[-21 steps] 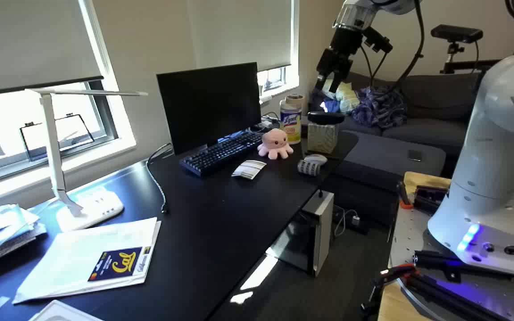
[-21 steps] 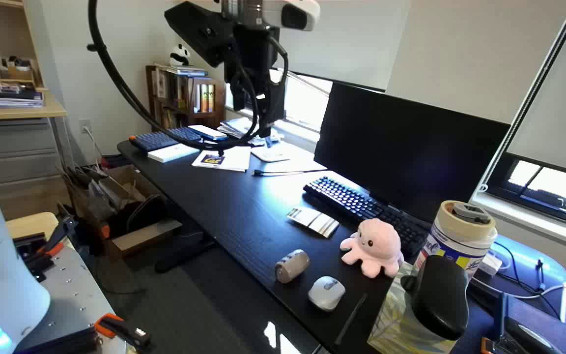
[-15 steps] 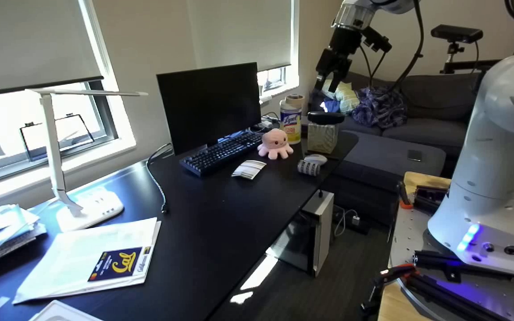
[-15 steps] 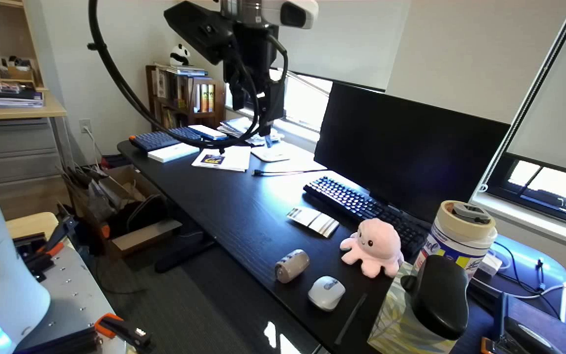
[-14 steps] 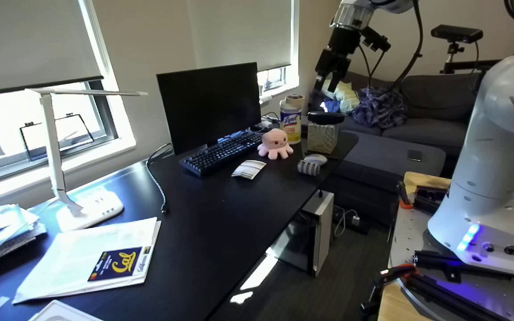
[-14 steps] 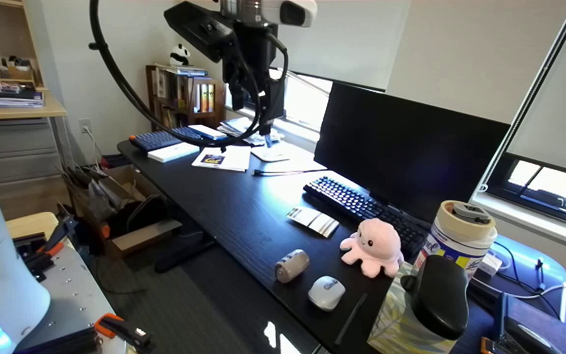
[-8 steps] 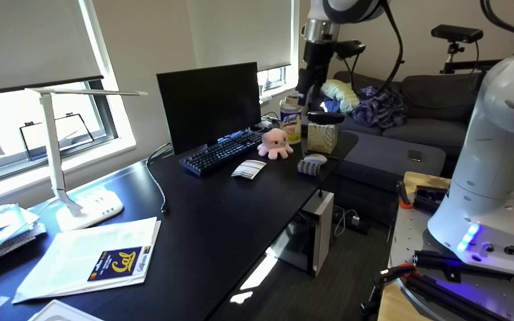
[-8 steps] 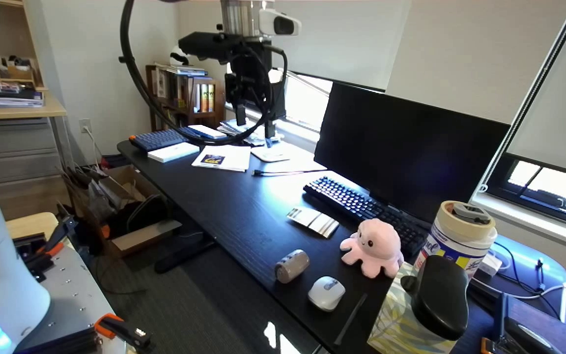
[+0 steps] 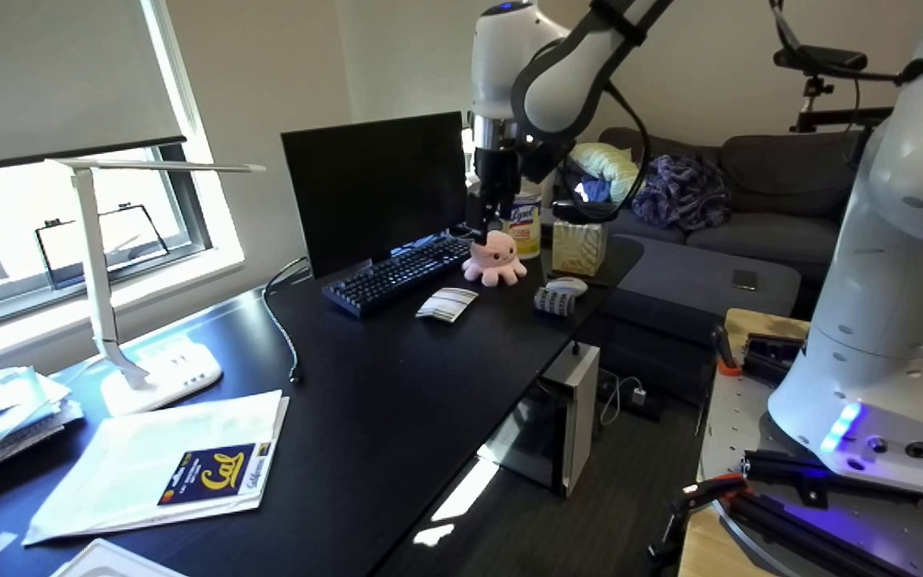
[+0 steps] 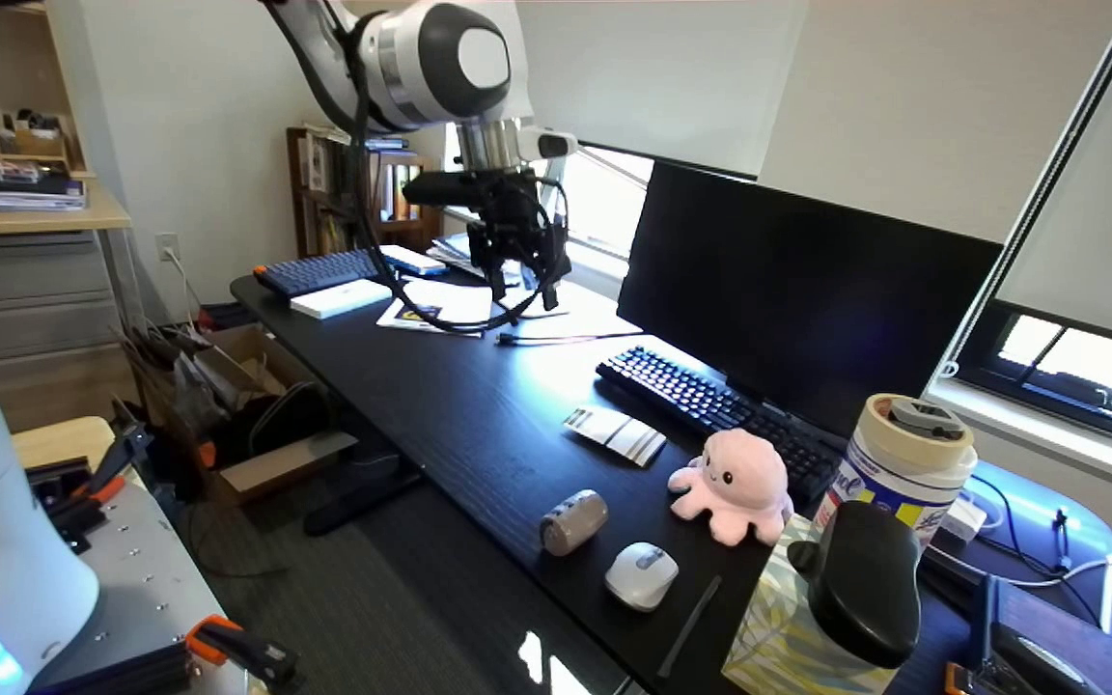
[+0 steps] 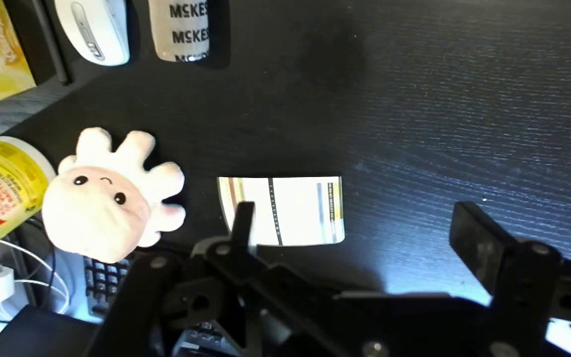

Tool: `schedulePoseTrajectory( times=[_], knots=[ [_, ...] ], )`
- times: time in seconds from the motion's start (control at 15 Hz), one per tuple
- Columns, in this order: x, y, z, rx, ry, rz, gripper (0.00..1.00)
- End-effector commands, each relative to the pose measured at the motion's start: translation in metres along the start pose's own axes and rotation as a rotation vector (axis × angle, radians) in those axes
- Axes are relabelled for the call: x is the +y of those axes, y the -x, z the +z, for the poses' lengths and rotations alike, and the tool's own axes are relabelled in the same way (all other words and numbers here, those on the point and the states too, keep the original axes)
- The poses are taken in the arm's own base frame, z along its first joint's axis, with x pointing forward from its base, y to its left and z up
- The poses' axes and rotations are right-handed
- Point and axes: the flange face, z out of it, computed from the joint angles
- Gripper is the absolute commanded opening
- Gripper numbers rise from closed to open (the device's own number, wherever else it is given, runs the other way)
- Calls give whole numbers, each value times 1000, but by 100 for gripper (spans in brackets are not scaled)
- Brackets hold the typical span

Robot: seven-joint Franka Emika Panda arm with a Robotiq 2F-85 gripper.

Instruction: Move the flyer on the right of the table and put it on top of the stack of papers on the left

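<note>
The pincer point(image 11: 354, 214) hangs well above the tabletop point(image 11: 305, 99), higher than the octopus point(image 11: 99, 213), its fingers point(image 11: 242, 223) spread wide and holding nothing. The flyer point(image 11: 298, 210) lies just beside the octopus, not touching it, and looks slightly bowed. I take the step in hand to be the descent to grasp it, with the whole carry to follow. In the wrist view the finger nearer the octopus overlaps the flyer, but from this height that is a poor guide; check the centring again lower down and, if the overlap remains, shift a little toward the octopus. The fingers line up with the flyer's long side, so closing slowly with the tips just brushing the tabletop should buckle it into a fold they can pinch; closing too high would probably skim over it. Going too far risks snagging the octopus itself or the keyboard point(image 9: 397, 276) just beside the octopus. Once it is gripped, lift clear before crossing to the stack point(image 9: 109, 473), presumably the one marked Cal, well apart from the octopus, and lower the flyer gently before releasing, since something so light could slide off.
</note>
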Motion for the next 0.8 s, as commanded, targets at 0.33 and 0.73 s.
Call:
schedulePoseTrajectory(
  times=[0.33,0.73],
  knots=[
    [-31,-19,44,-49,-52,-21,100],
    [-41,-15,57,-93,155,-24,100]
  ],
)
